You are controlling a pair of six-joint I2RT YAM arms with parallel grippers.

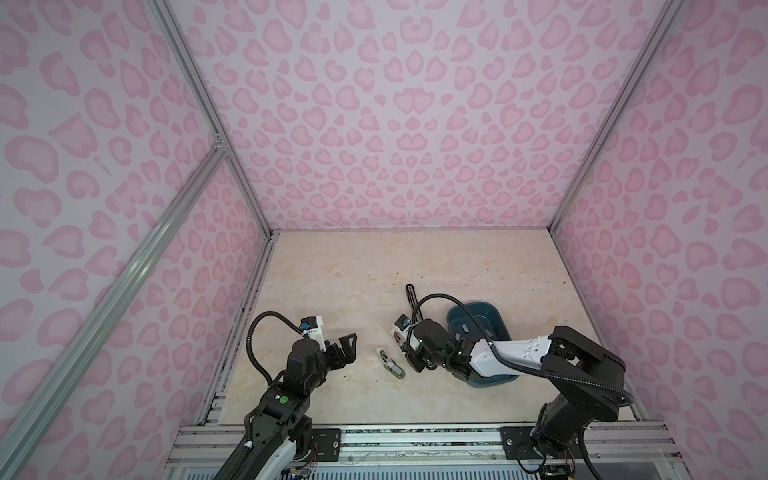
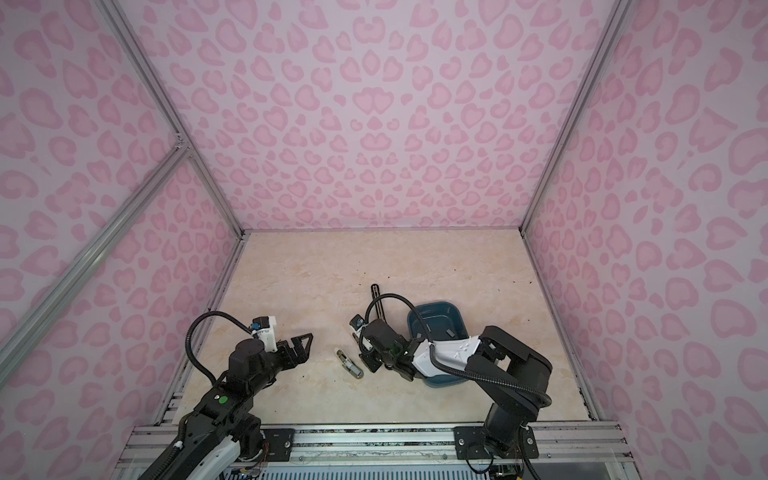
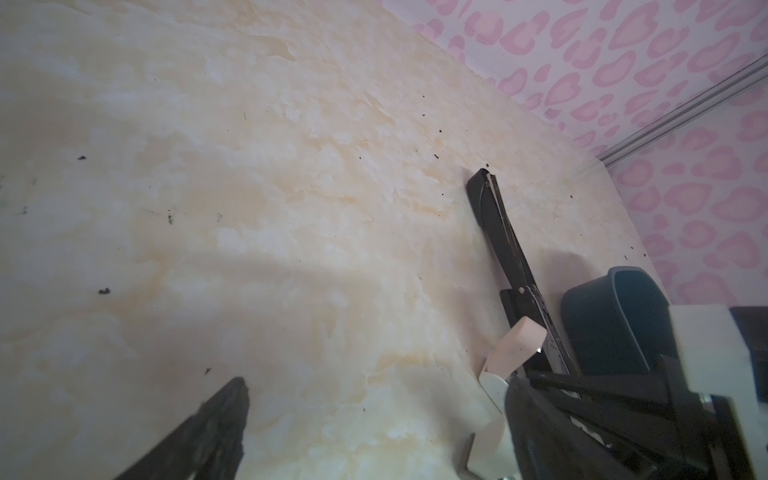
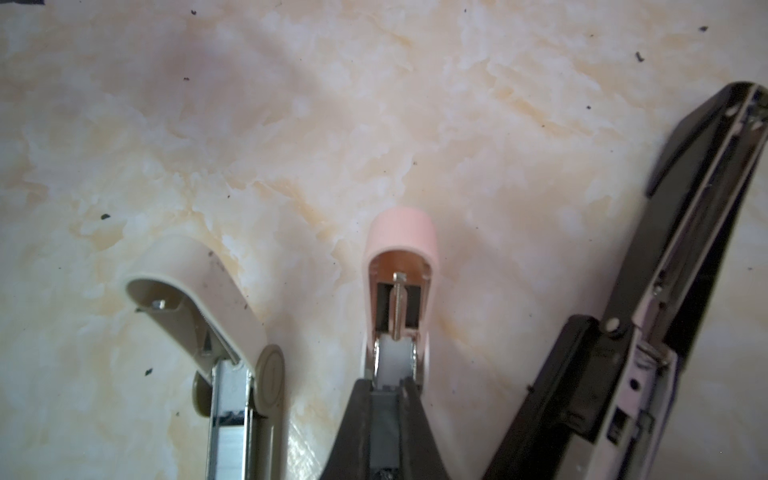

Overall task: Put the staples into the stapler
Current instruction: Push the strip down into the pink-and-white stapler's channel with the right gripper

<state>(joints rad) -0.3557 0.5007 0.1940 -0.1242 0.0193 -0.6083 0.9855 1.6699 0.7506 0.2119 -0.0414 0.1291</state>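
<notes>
The right pincer (image 4: 388,384) is clamped on a flat grey metal staple strip (image 4: 386,419), its tip at the open small pink plastic stapler (image 4: 401,266) on the marbled beige table (image 4: 291,124). More strips (image 1: 464,328) lie in the teal plastic tub (image 1: 503,326). The left pincer (image 1: 348,351) hangs spread wide.

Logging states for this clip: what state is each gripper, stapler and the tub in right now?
left gripper: open, empty.
right gripper: shut on a grey staple strip.
pink stapler: lid open, strip at its tray.
beige stapler: lid open, staples in tray.
black stapler: swung open.
blue tub: upright, loose staple strips inside.
</notes>
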